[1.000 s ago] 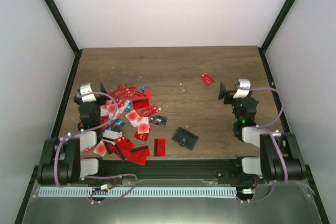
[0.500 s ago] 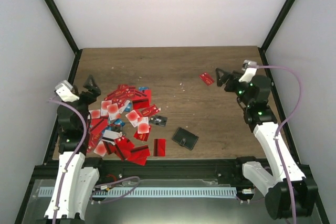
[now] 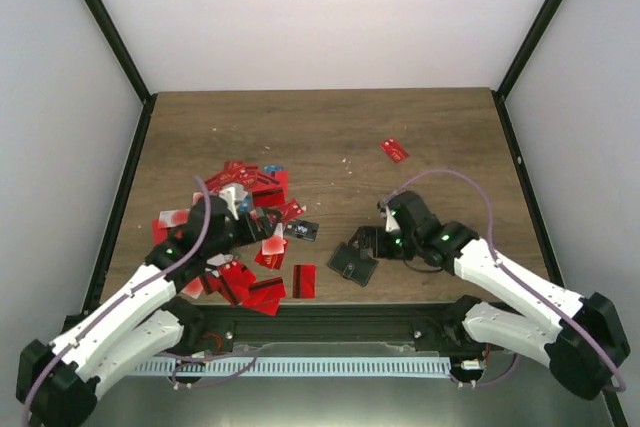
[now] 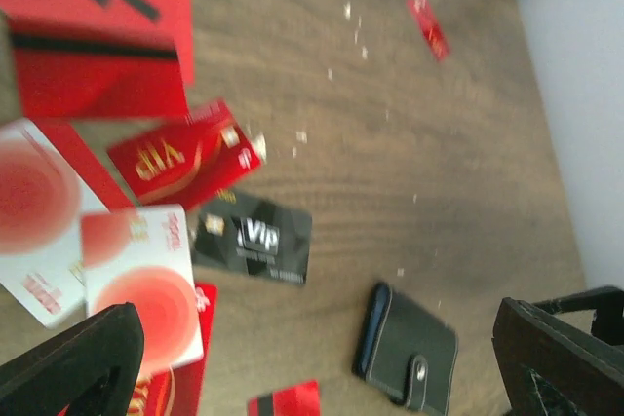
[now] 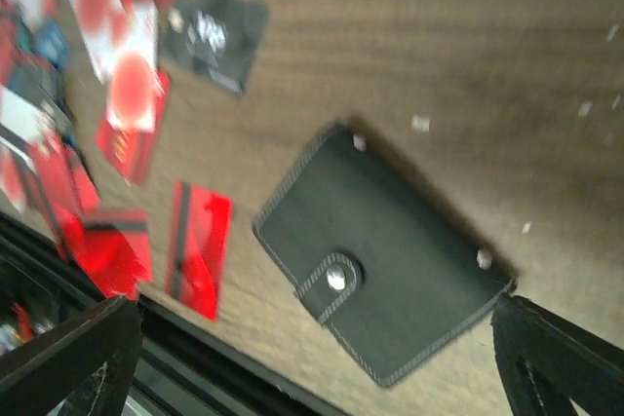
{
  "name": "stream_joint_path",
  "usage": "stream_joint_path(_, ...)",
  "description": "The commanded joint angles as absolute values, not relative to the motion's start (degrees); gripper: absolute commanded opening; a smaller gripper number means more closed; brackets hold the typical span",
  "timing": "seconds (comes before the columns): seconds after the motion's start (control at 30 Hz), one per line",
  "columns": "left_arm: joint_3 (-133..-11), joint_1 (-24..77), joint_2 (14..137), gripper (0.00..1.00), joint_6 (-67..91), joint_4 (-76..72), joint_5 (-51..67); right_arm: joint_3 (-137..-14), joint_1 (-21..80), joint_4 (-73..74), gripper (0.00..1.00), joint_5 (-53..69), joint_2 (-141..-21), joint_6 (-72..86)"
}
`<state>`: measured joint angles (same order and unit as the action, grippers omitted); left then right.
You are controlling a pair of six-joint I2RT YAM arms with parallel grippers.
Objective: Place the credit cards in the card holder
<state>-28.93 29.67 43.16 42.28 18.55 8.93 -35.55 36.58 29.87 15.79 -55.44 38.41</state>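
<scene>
Since half a second ago both arms have swung inward and down. The left gripper (image 3: 250,217), spread wide and empty, hangs over the credit cards (image 3: 262,292), a heap too overlapped to count. Next lie one black card (image 3: 301,230) and one closed card holder (image 3: 350,265), beneath the right gripper (image 3: 372,232), equally wide and empty. One lone red card (image 3: 394,150) lies beyond.

wooden table (image 3: 330,127), credit cards (image 3: 262,187) heaped at left, card holder (image 3: 350,267) near front, lone red card (image 3: 394,150) apart
</scene>
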Motion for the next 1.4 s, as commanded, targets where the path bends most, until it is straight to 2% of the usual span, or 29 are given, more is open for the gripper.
stream_joint_path(0.0,-30.1,38.7,48.5,1.00,47.0,19.7,2.9,-39.4,45.2,40.0,1.00,7.9,-59.8,40.5)
stream_joint_path(0.13,-30.5,46.3,52.6,1.00,47.9,18.2,0.6,-40.7,51.7,42.8,1.00,3.4,-67.3,41.2)
stream_joint_path(0.27,-30.4,51.6,55.1,1.00,48.9,15.9,0.8,-41.1,55.1,38.6,1.00,-0.5,-72.4,43.7)
stream_joint_path(0.37,-30.5,56.2,57.4,0.99,50.1,13.5,0.0,-40.7,55.1,36.8,1.00,-4.0,-73.6,44.9)
stream_joint_path(0.57,-29.0,62.9,65.3,0.90,55.3,1.9,1.4,-40.3,53.1,33.8,1.00,-10.1,-70.4,45.5)
stream_joint_path(0.7,-29.2,65.7,71.5,0.81,58.8,-4.2,0.5,-37.8,48.1,27.9,1.00,-5.5,-68.5,43.5)
stream_joint_path(0.83,-29.3,66.9,76.9,0.68,61.6,-10.6,0.5,-34.7,44.4,23.0,0.92,-1.0,-68.1,42.6)
stream_joint_path(0.93,-30.1,67.1,80.5,0.62,63.1,-12.2,-0.3,-33.1,43.9,20.4,0.85,1.4,-68.4,42.6)
stream_joint_path(1.03,-30.1,67.1,83.0,0.56,64.2,-14.5,-1.4,-31.0,43.9,18.9,0.82,3.8,-68.5,43.3)
stream_joint_path(1.37,-33.1,66.9,90.3,0.52,63.9,-16.9,-3.8,-24.1,44.1,15.1,0.71,14.3,-64.8,46.3)
